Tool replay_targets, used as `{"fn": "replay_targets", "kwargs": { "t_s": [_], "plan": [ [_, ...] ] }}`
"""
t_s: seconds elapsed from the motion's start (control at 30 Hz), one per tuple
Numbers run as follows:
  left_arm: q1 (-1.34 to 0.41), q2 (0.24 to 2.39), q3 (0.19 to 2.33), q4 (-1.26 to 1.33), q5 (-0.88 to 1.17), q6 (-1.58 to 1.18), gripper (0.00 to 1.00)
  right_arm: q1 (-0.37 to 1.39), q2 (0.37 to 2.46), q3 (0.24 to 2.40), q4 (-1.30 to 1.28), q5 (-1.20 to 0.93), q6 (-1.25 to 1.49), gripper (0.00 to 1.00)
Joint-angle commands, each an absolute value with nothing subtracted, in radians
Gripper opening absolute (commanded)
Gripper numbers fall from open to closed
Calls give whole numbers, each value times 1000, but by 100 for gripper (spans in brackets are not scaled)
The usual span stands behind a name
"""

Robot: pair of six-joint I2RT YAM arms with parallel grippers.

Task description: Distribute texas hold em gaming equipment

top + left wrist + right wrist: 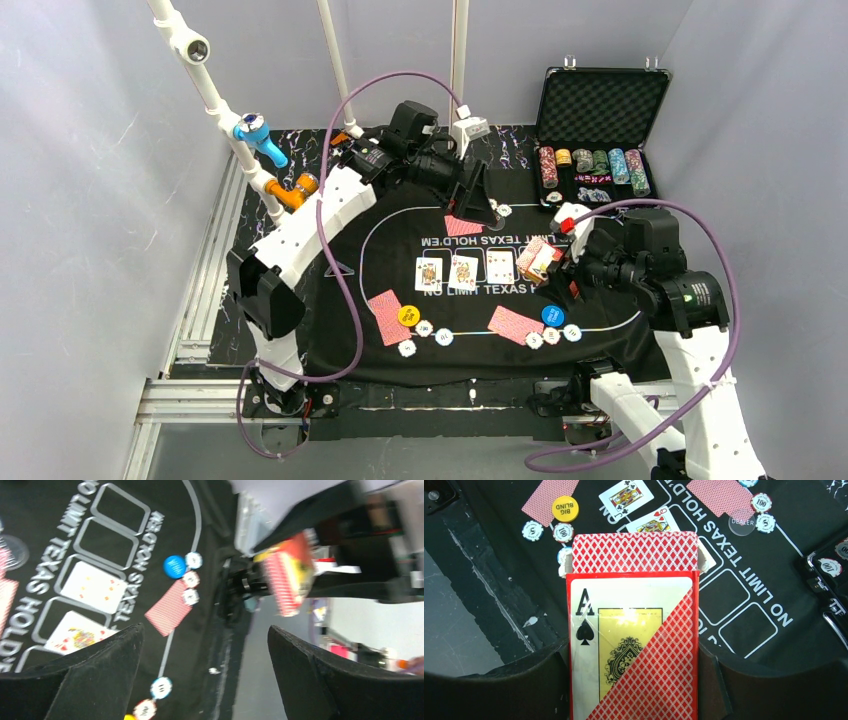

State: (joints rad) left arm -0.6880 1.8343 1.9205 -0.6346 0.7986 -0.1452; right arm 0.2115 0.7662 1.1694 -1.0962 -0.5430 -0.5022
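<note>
While left hand gapes empty, right hand clamps the deck's long edges.

Dark marbled table, spread with black lettered mat at centre; open case standing at one o'clock, far corner.
</note>
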Motion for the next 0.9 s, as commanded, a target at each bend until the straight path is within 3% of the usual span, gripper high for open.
{"fn": "replay_targets", "kwargs": {
  "t_s": [0.0, 0.23, 0.43, 0.5, 0.7, 0.87],
  "plan": [
    [-727, 1810, 1923, -544, 968, -389, 93, 215, 783, 1166, -998, -555, -517, 1],
    [-809, 1858, 1892, -474, 992, -521, 95, 215, 811, 1183, -986, -595, -539, 1],
    [-845, 1911, 1910, -445, 999, -562, 83, 215, 809, 1197, -989, -612, -552, 1],
    [-842, 1920, 1899, -446, 996, -567, 77, 215, 810, 1205, -994, -616, -560, 1],
    [-793, 1892, 1798, -318, 1062, -666, 40, 215, 795, 1205, -1006, -618, -570, 1],
    [-750, 1868, 1744, -193, 1128, -744, 21, 215, 791, 1194, -1006, -614, -571, 1]
  ]
}}
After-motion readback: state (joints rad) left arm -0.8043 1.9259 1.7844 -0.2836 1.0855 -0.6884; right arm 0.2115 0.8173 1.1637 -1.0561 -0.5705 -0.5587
